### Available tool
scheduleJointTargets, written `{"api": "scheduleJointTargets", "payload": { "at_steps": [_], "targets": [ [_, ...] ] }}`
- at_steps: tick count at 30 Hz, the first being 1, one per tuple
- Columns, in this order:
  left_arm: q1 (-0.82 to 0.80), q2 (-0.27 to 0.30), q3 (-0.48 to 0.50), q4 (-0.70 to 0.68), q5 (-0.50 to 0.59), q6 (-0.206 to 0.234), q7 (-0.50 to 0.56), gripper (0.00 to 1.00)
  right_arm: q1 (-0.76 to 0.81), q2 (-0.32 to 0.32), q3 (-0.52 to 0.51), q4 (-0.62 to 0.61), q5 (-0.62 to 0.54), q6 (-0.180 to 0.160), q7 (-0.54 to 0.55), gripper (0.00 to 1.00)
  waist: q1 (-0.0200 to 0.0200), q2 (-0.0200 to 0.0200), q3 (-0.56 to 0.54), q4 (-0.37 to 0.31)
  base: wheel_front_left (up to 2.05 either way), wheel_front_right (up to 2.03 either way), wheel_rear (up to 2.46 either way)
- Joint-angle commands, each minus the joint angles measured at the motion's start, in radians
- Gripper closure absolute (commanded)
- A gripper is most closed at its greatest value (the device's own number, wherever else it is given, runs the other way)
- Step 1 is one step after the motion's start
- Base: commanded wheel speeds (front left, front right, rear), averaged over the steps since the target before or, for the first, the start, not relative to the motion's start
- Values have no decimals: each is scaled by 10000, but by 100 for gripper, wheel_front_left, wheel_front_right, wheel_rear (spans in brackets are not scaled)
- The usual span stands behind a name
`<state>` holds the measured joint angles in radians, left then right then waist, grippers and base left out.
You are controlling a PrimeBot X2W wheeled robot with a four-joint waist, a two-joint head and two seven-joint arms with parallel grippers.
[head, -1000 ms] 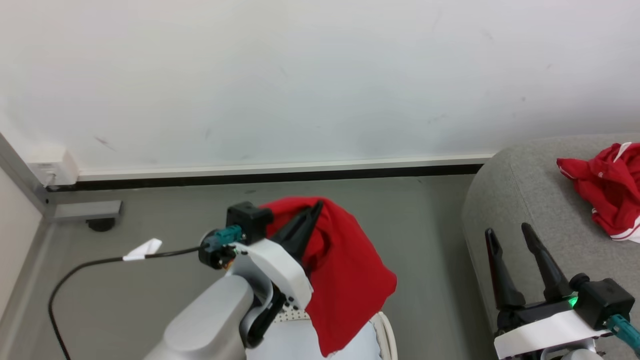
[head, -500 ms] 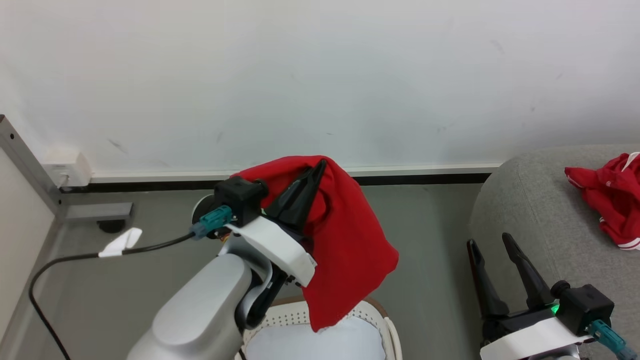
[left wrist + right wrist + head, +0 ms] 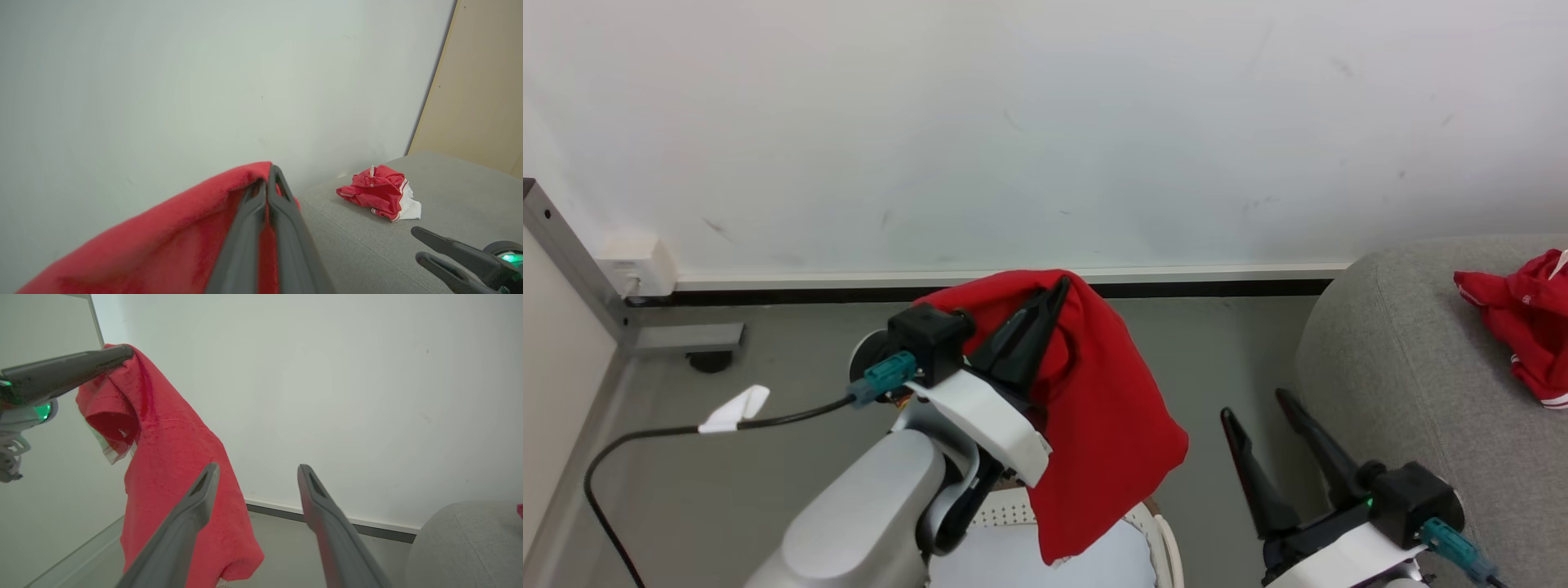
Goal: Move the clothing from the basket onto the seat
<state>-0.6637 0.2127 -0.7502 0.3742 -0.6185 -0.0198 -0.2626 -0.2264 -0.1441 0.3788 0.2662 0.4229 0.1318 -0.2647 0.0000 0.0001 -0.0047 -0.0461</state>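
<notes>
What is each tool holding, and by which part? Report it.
Left tool: shut on the red garment, pinching its top fold; the rest hangs. Right tool: open, holding nothing.

the cream-white perforated plastic basket [image 3: 1168, 551] below the left gripper's [image 3: 1059, 284] fingers is mostly hidden by the hanging plain red cloth garment [image 3: 1103, 425] and cut by the bottom edge; right of the right gripper's [image 3: 1254, 403] fingers, the striped red jersey [image 3: 1527, 343] runs off-frame

Sparse indoor room around me, part lab, part living corner, bare white wall [image 3: 1045, 122], grey floor [image 3: 784, 359], black-and-white skirting [image 3: 1217, 278], grey fabric sofa [image 3: 1405, 367] on my right, perforated laundry basket [image 3: 1168, 547] below me, metal frame post [image 3: 568, 245], wall-mounted box [image 3: 637, 265]
</notes>
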Motion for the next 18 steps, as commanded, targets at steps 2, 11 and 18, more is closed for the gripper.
{"api": "scheduleJointTargets", "payload": {
  "at_steps": [2, 11, 18],
  "targets": [
    [193, -58, -160, -17, 187, -33, 32, 100, -294, -163, 695, 173, 83, -22, 6, 0, 0, -1, 6, 104, 0, 0, 0],
    [321, -565, -622, 206, 257, -169, 19, 100, -1014, -202, 2152, 792, 353, -23, 7, 0, 0, -1, 7, 449, 0, 0, 0],
    [458, -974, -1265, 246, 352, -402, 77, 100, -1495, -85, 2471, 1839, 417, -23, 7, 0, 0, -1, 5, 890, 0, 0, 0]
  ]
}}
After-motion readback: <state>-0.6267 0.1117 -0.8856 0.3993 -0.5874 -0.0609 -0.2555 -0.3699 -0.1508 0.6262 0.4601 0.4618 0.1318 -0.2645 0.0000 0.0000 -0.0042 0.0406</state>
